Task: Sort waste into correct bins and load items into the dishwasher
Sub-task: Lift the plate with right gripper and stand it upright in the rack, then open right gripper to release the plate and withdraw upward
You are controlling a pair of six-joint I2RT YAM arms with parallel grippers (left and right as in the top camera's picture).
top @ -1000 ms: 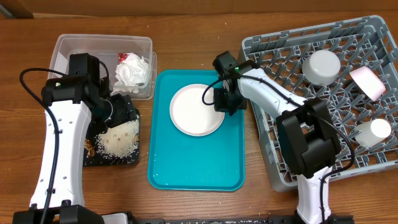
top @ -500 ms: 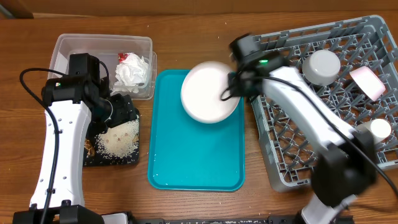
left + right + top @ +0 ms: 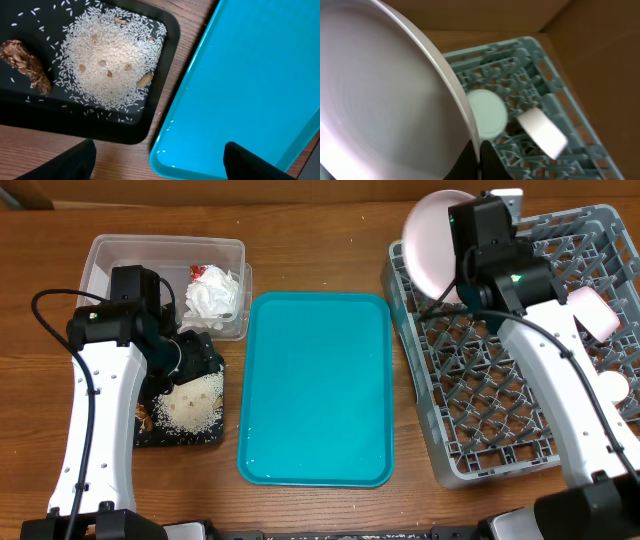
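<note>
The right claw (image 3: 479,149), pressed together on the rim of the pale pinkish-white round plate (image 3: 432,238), holds it tilted on edge in the air above the far left corner of the grey dish rack (image 3: 470,415). The wrist view shows the plate's upper face filling the left of the frame, with an upturned pale bowl (image 3: 487,114) and a small pinkish-white bowl on its side (image 3: 542,132) in the rack beyond it. From overhead, a small white cup (image 3: 612,388) lies near the rack's right wall.

Across the bench (image 3: 320,208), the left claw (image 3: 198,358) hangs spread and holding nothing, its fingers (image 3: 75,161) above the gap where the flat black tray (image 3: 150,438) meets the teal tray (image 3: 315,390). A mound of white rice (image 3: 190,405) sits in the black tray, dotted with small brown scraps, and a larger brown food scrap (image 3: 27,65) lies beside it.

Behind the black tray stands the clear plastic tub (image 3: 120,260), with crumpled white paper (image 3: 215,295) and a red piece (image 3: 200,272) in its right end.
</note>
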